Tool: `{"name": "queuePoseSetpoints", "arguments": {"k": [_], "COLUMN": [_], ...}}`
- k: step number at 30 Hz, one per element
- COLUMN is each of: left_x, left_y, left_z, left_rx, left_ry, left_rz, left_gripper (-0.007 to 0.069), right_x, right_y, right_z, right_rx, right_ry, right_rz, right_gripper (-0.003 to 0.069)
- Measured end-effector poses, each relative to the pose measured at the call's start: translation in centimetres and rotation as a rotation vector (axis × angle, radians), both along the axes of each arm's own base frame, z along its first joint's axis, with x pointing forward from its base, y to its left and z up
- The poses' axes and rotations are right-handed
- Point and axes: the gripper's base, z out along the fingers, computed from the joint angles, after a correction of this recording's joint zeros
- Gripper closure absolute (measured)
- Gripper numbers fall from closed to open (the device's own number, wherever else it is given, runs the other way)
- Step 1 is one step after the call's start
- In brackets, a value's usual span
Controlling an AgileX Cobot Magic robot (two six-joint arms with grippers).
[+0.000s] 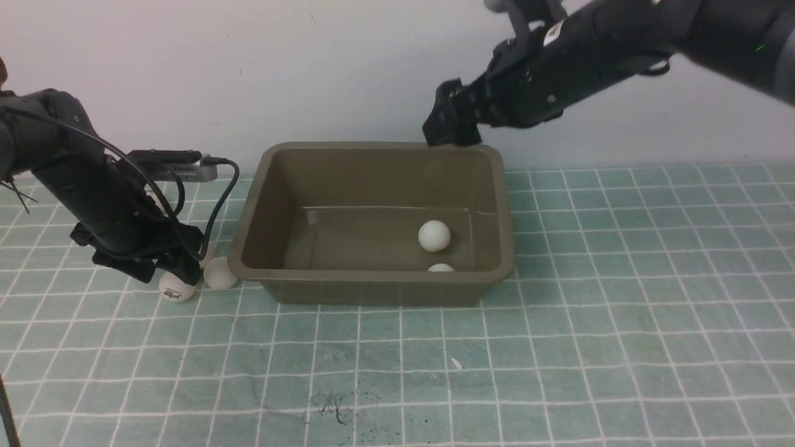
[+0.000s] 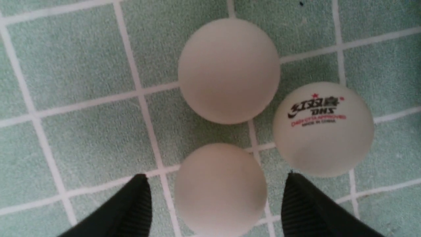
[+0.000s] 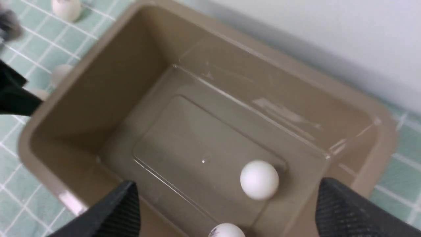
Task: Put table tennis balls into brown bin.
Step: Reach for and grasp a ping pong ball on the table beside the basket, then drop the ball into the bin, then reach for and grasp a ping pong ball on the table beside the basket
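The brown bin (image 1: 372,282) stands mid-table with two table tennis balls inside, one (image 1: 433,236) on the floor and one (image 1: 441,268) at the near wall. The right wrist view shows the same pair (image 3: 259,179) (image 3: 227,231). My right gripper (image 1: 450,127) (image 3: 227,181) hangs open and empty above the bin's far right corner. Left of the bin, my left gripper (image 1: 181,268) (image 2: 216,175) is low over the cloth and open. A plain ball (image 2: 220,189) lies between its fingers with a gap on each side. A second plain ball (image 2: 229,70) and a logo ball (image 2: 324,128) lie just beyond.
A green cloth with a white grid (image 1: 559,347) covers the table. A grey cabled device (image 1: 180,171) is mounted on my left arm. The white wall (image 1: 310,74) rises close behind the bin.
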Motion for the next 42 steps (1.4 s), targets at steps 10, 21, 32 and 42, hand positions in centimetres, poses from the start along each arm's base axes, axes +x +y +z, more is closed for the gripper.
{"name": "queuePoseSetpoints", "arguments": {"k": [10,21,32,42], "left_x": [-0.7,-0.2,1.8,2.9], "left_y": [0.6,-11.7,-9.1,-2.0], "left_z": [4.9,10.9,8.6,5.3], "left_rx": [0.081,-0.2,0.029,0.052], "left_ry": [0.055,-0.227,-0.243,-0.147], "left_rz": [-0.005,-0.202,-0.011,0.116], "left_gripper": [0.0305,0.0288,0.0195,0.0586], "right_x": [-6.4,-16.5,-20.1,-20.0], "right_y": [-3.7,-9.7,-11.5,-11.7], "right_z": [8.2,8.4,4.7,4.7], "right_rx": [-0.069,-0.05,0.019,0.006], "right_ry": [-0.102,-0.174,-0.268,-0.287], "right_rz": [-0.03,-0.221,-0.271,-0.28], "right_gripper": [0.0367,0.0669,0.0673,0.0673]}}
